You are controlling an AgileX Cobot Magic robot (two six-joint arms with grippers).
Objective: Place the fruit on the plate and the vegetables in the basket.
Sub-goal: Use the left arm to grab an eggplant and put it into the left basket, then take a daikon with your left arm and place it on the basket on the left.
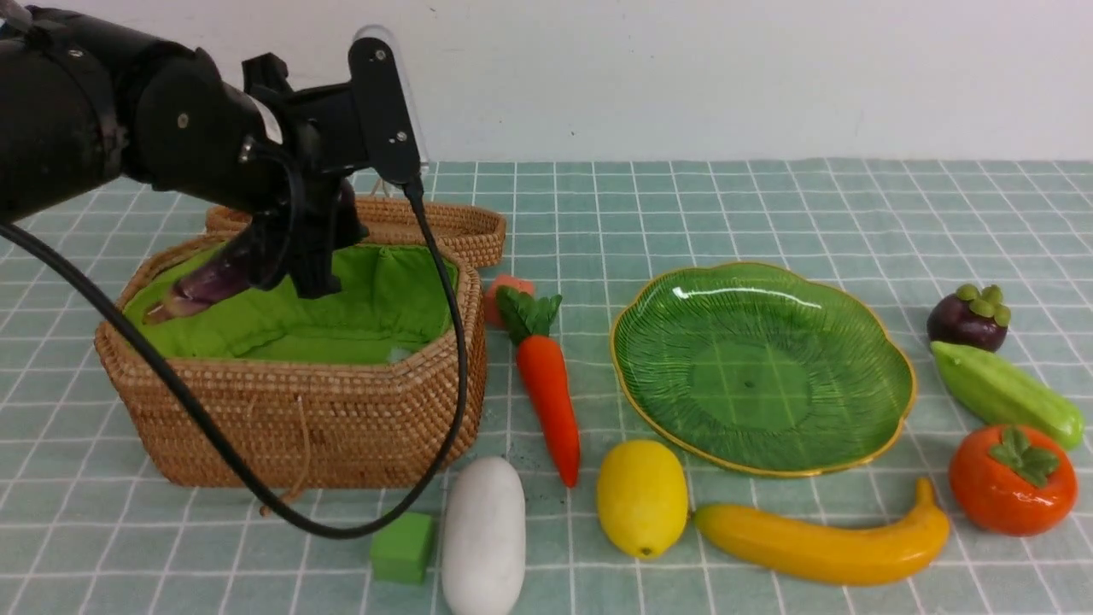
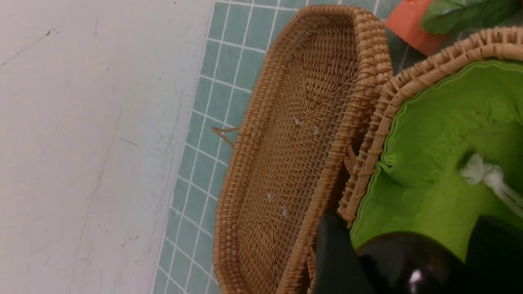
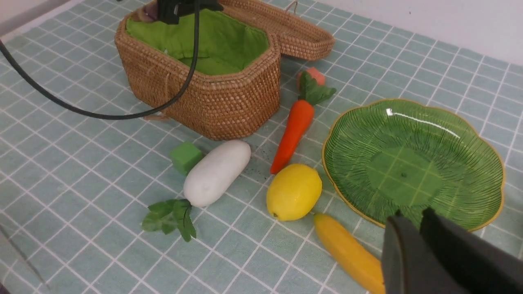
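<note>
Your left claw (image 1: 295, 260) pinches the eggplant (image 1: 205, 280); open lining of the basket (image 1: 359, 418) lies beneath it, rim clear. Right claw (image 3: 421, 220) nearly pressed together, empty; the plate (image 3: 486, 204) just ahead, banana (image 3: 347, 253) beside it.

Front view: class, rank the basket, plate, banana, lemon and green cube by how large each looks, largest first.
1. basket
2. plate
3. banana
4. lemon
5. green cube
The last three lie nearest the camera, which flatters them, but the order still looks safe.
</note>
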